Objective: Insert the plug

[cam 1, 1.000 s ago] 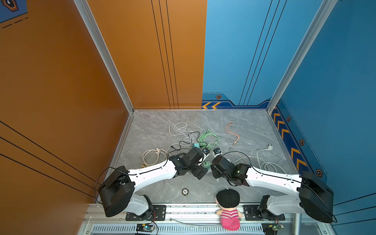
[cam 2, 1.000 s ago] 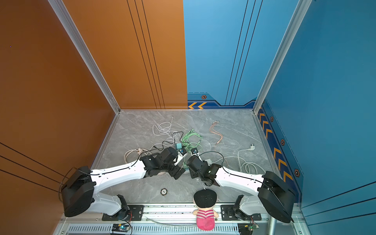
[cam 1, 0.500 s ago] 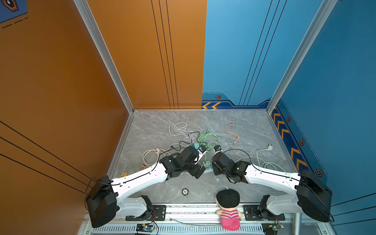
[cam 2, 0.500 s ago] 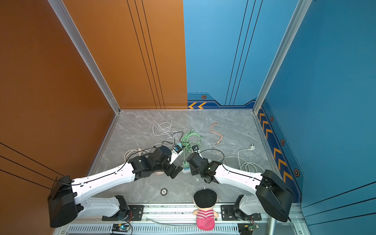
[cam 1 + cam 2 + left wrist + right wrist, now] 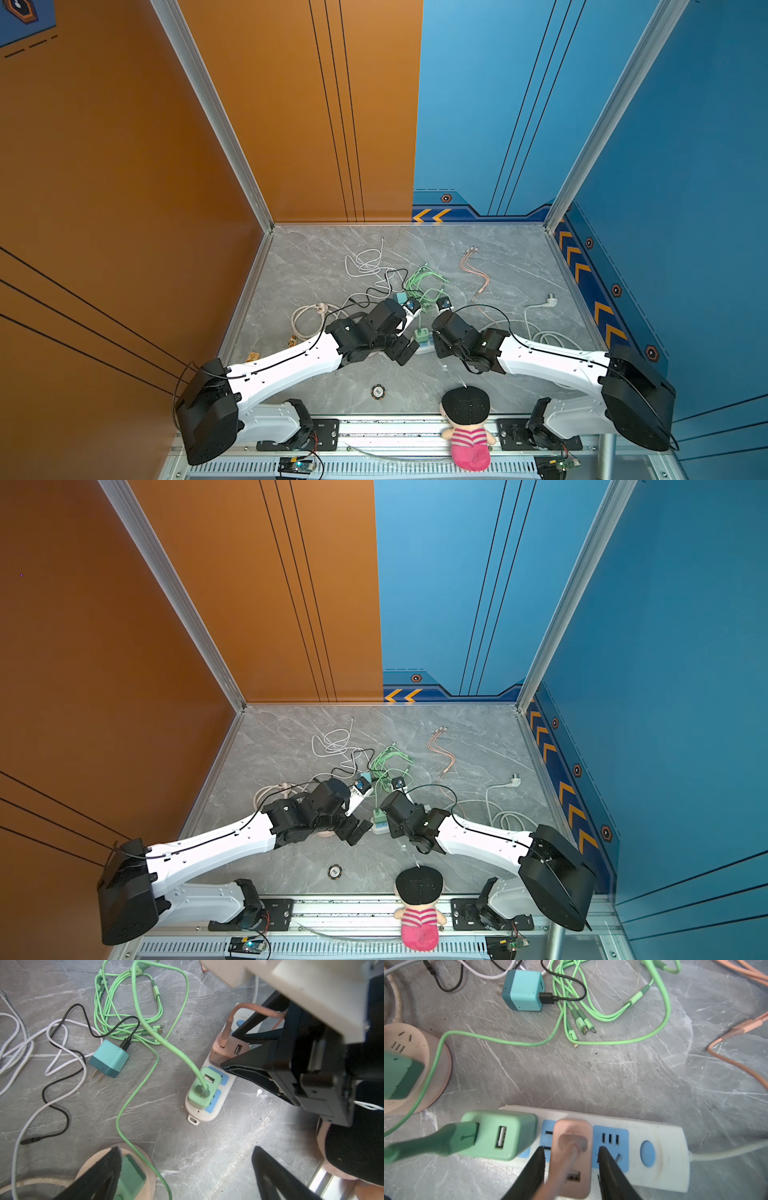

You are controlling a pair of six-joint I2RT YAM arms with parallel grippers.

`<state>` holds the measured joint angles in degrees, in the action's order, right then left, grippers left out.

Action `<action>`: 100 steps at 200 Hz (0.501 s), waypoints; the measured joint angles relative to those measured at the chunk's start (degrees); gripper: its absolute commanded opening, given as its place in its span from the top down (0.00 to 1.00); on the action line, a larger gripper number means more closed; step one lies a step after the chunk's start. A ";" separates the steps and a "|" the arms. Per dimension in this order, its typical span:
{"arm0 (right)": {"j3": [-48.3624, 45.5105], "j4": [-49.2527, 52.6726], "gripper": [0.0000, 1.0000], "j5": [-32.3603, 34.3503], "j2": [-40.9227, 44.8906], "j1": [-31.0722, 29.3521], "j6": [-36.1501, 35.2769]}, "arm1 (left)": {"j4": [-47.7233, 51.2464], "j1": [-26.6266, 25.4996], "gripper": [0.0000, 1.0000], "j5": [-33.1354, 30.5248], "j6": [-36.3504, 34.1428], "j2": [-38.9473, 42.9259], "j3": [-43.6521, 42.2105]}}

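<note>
**Right gripper closes in around the pink charger on the strip**

The right gripper [image 5: 571, 1148] has its two black fingers [image 5: 608, 1167] down on either side of the pink charger [image 5: 572, 1132], set narrow, with only a thin gap showing on each side. The charger stands upright in a blue socket of the white power strip [image 5: 662, 1138], just beside the green charger [image 5: 500, 1132] plugged in next to it. I cannot tell whether it is pushed fully home.

The left gripper [image 5: 187, 1148] hangs spread wide and holds nothing, above the round pink socket [image 5: 150, 1169]. A teal charger [image 5: 110, 1058] lies loose on the grey marble table [image 5: 612, 1076] among tangled cables.
</note>
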<state>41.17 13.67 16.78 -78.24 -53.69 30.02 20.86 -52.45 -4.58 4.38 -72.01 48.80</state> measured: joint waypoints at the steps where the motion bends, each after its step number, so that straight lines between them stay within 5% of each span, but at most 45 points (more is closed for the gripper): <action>1: 0.00 0.00 1.00 0.00 0.00 -0.02 -0.04 | 0.00 0.00 0.02 0.00 0.02 0.00 0.00; 43: -1.57 -1.88 1.00 0.68 0.87 -1.36 -0.48 | 0.00 0.00 0.02 -0.17 0.24 0.00 0.00; 59: -2.03 -1.86 0.60 0.90 1.90 -1.40 -0.48 | 0.00 0.00 0.02 -0.17 0.50 0.00 0.00; 100: -2.03 -0.44 0.41 0.13 4.13 -2.05 -0.04 | 0.02 0.00 0.02 -0.24 1.11 0.02 0.00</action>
<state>39.13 13.23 16.91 -74.11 -55.75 29.98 20.88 -52.45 -4.82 5.50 -71.99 48.80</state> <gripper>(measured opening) 0.550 0.981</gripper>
